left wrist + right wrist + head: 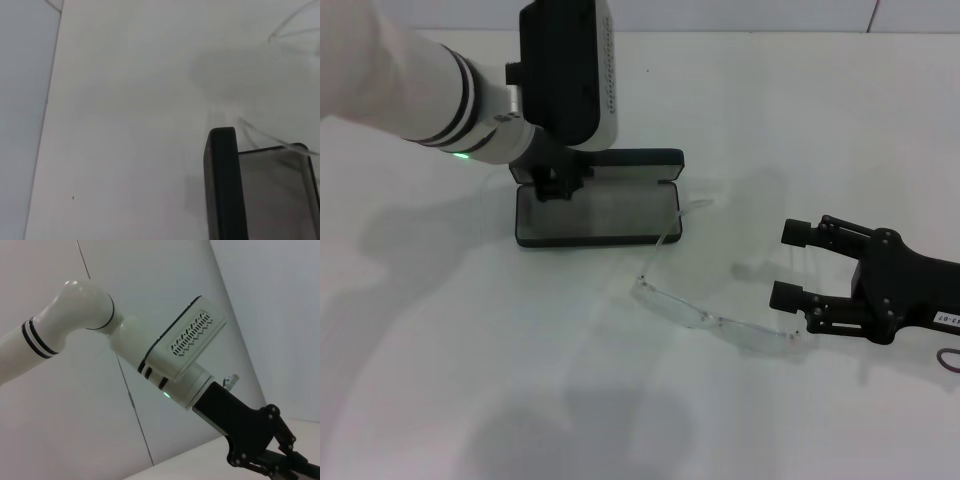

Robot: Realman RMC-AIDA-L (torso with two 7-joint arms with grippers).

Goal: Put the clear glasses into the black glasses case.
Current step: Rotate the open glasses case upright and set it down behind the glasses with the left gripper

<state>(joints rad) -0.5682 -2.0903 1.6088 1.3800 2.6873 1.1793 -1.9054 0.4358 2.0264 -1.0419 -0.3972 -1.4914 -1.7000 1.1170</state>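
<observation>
Left pincer (555,180): set down at the far-left corner of the black glasses case (595,212), apparently on the open case's far-left edge near the hinge. Its fingers are closed on something, most likely the case's edge. Judged to be shifting the case. Risk: if that contact is light, the slim hard shell could skate on the smooth white counter (470,380) once the glasses are pushed in, or the lid could drop.

Case: rectangular, rounded corners, matte black shell, flat grey lining, lid swung back on the far side. Tray is shallow, so little margin is left for a curved frame.

Clear glasses (715,318): lying on the counter just right of and nearer than the case, not in it. One thin clear arm (665,235) reaches up to the case's right end, seemingly touching or overhanging the rim. Risk: that arm could snag on the rim during a lift and drag or tip the case. Material is colourless, glossy plastic, two lenses joined by a bridge; edges are hard to see against white, so a misjudged grasp is likely, and the lenses are slippery and springy.

Right pincer (798,265): black, wide open, holding nothing, fingers pointing left, lower finger just beside the glasses' right end. Risk: a pinch at one end only leaves the long frame free to pivot and sag.
</observation>
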